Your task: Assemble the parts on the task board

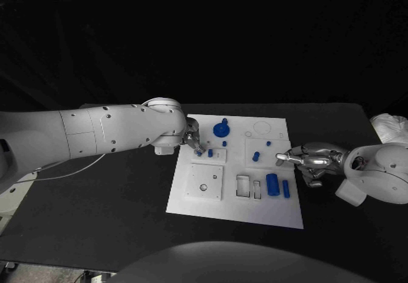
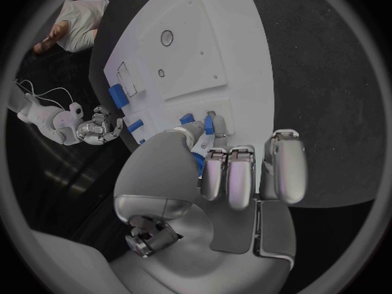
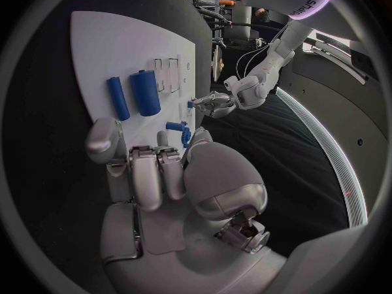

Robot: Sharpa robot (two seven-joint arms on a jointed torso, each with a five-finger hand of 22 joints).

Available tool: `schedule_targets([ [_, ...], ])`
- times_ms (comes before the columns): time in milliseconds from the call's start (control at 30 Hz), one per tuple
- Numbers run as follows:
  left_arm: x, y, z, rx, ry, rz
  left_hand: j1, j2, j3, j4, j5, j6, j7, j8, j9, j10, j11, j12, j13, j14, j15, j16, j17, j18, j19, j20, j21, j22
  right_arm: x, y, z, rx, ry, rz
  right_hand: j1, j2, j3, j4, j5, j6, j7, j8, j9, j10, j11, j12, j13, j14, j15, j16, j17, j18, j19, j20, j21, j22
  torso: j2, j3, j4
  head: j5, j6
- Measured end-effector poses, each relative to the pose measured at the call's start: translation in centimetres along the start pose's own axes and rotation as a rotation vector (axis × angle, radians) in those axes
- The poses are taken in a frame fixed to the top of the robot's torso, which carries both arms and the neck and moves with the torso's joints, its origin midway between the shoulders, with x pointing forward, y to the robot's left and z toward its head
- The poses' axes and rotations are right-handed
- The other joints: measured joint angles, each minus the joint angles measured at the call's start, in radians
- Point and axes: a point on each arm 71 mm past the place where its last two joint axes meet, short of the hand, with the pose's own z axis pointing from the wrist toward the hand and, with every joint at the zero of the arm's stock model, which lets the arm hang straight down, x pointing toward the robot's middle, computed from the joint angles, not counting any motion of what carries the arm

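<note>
White and flat, the task board (image 1: 191,200) lies in the middle of the black surface (image 1: 102,218), with blue parts spread over its far and right portions. The left hand (image 1: 192,141) hangs over the board's left edge near the far end; in the left wrist view its fingers (image 2: 228,176) lie close together and curled down, and the thumb and a fingertip pinch a small blue peg (image 2: 209,125) just above the raised white block (image 1: 209,154) where one other short blue peg stands. The right hand (image 1: 308,160) sits at the board's right edge, its fingers (image 3: 134,173) loosely bent side by side and reaching over the board; I cannot tell whether they hold anything, though a small blue piece (image 3: 180,128) shows right by the thumb tip in the right wrist view. Near that hand a thick blue cylinder (image 1: 272,184) and a thinner blue rod (image 1: 286,188) lie side by side on the board, apart from each other, next to 2 rectangular slots (image 1: 243,185). Farther back stands a round blue knob (image 1: 221,128), and a small blue pin (image 1: 256,156) sits upright in the square plate on the right. A square white plate with a small hole (image 1: 204,187) occupies the board's near left part.
</note>
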Motion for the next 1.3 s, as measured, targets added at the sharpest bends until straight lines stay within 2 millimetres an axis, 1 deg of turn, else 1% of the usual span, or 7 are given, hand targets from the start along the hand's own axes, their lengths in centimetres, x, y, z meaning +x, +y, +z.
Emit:
schedule_targets([
  [200,0.0,0.07,-0.06,-0.001,0.0,-0.001,-0.003,-0.008,0.009,-0.001,0.0,0.0,0.0,0.004,0.0,0.0,0.0,0.0,0.0,0.0,0.0,0.0,0.0,0.0,0.0,0.0,0.0,0.0,0.0,-0.03,0.0,0.002,0.001,0.0,-0.002,-0.003,0.0,0.0,0.0,0.0,0.0,0.0,0.0,-0.001,0.002,-0.004,0.0,0.0,0.0,0.0,0.0,0.0,0.0,0.0,0.0,0.001,0.0,-0.0001,-0.0006,0.0,0.0],
  [600,0.01,0.23,-0.2,-0.001,0.001,-0.003,-0.003,-0.008,0.021,-0.002,0.0,-0.004,-0.004,0.004,0.001,0.0,0.0,0.0,0.0,0.0,0.0,0.0,0.0,0.0,0.0,0.0,0.0,0.0,0.0,-0.09,0.02,0.005,0.003,0.0,-0.005,-0.006,0.0,0.0,0.0,0.0,0.0,0.0,0.0,-0.001,0.002,-0.004,0.0,0.0,0.0,0.0,0.0,0.0,0.0,0.0,0.0,0.001,0.0,-0.0004,-0.0006,0.001,0.0],
  [733,0.02,0.26,-0.23,-0.001,0.001,-0.003,-0.003,-0.016,0.027,-0.002,0.0,-0.004,-0.004,0.004,0.001,0.0,0.0,0.0,0.0,0.0,0.0,0.0,0.0,0.0,0.0,0.0,0.0,0.0,0.0,-0.1,0.03,0.006,0.004,0.0,-0.005,-0.006,0.0,0.0,0.0,0.0,0.0,0.0,0.0,-0.001,0.002,-0.004,0.0,0.0,0.0,0.0,0.0,0.0,0.0,0.0,0.0,0.001,0.0,-0.0004,-0.0002,0.001,0.0],
  [933,0.01,0.3,-0.31,0.0,0.001,-0.004,-0.032,-0.038,0.051,0.002,-0.028,-0.007,0.0,0.008,0.001,0.0,0.0,0.0,0.0,0.0,0.0,0.0,0.0,0.0,0.0,0.0,0.0,0.0,0.01,-0.11,0.04,0.006,0.005,0.0,-0.005,-0.006,0.0,0.0,0.0,0.0,0.0,0.0,0.0,-0.001,0.002,-0.003,0.0,0.0,0.0,0.0,0.0,0.0,0.0,0.0,0.0,0.001,0.0,-0.0004,-0.0001,0.002,0.0],
  [1067,-0.02,0.35,-0.34,-0.001,0.0,-0.005,-0.052,-0.042,0.056,0.002,-0.045,-0.007,0.0,0.008,-0.002,0.0,0.0,0.0,0.0,0.0,0.0,0.0,0.0,0.0,0.0,0.0,0.0,0.0,0.02,-0.11,0.05,0.007,0.005,0.0,-0.005,-0.006,0.0,0.0,0.0,0.0,0.0,0.0,0.0,-0.001,0.002,-0.003,0.0,0.0,0.0,0.0,0.0,0.0,0.0,0.0,0.0,0.001,0.0,-0.0003,-0.0001,0.003,0.0],
  [1200,-0.03,0.39,-0.35,-0.002,0.001,-0.005,-0.06,-0.041,0.062,0.001,-0.051,-0.011,0.004,0.008,-0.004,0.0,0.0,0.0,0.0,0.0,0.0,0.0,0.0,0.0,0.0,0.0,0.0,0.0,0.03,-0.11,0.06,0.007,0.006,0.0,-0.006,-0.007,0.0,0.0,0.0,0.0,0.0,0.0,0.0,-0.001,0.002,-0.003,-0.001,0.0,0.0,0.0,0.001,0.0,0.0,0.0,0.0,0.0,0.0,-0.0003,-0.0001,0.003,0.0],
  [1300,-0.05,0.43,-0.35,-0.003,0.001,-0.005,-0.065,-0.046,0.062,0.001,-0.051,-0.011,0.004,0.008,-0.004,0.0,0.0,0.0,0.0,0.0,0.0,0.0,0.0,0.0,0.0,0.0,0.0,0.0,0.03,-0.11,0.07,0.008,0.006,0.0,-0.006,-0.007,0.0,0.0,0.0,0.0,0.0,0.0,0.0,-0.003,0.004,-0.003,-0.001,0.0,0.0,0.0,0.001,0.0,0.0,0.0,0.0,0.0,0.0,-0.0003,-0.0007,0.003,0.0],
])
